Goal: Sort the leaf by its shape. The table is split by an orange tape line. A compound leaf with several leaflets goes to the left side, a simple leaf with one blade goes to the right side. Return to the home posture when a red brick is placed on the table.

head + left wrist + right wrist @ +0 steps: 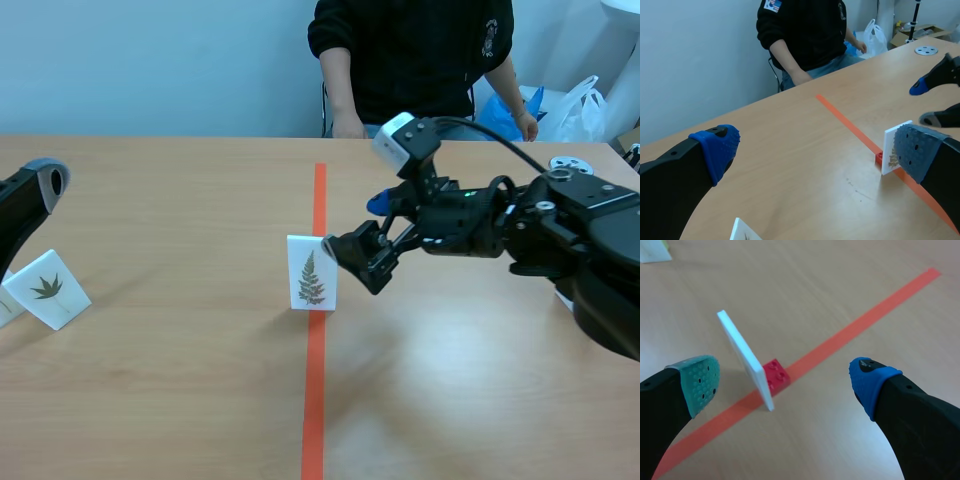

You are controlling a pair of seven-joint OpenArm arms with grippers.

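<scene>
Where the light wooden table (170,400) reaches the far left of the scene view, the left gripper (816,147) sits low, its two padded fingers spread wide apart with nothing between them. Just beside it stands a small white card printed with a dark, hand-shaped leaf (48,288), tilted backward, on the left side of the table.

At the middle, an orange tape line (316,380) runs away from the robot. On this line stands a white card printed with a green, fern-like leaf of many leaflets (311,272), upright. A small red studded toy brick (776,375) lies on the tape, touching the card's back at its foot.

From the right, the right gripper (357,228) reaches to the middle of the table, level with the fern card's upper edge. Its fingers are apart. In the right wrist view the card stands between them, nearer the green-padded finger (701,382) than the blue-padded one (869,380), with neither pad pressing it.

Across the table sits a person in a black sweater (420,50).
</scene>
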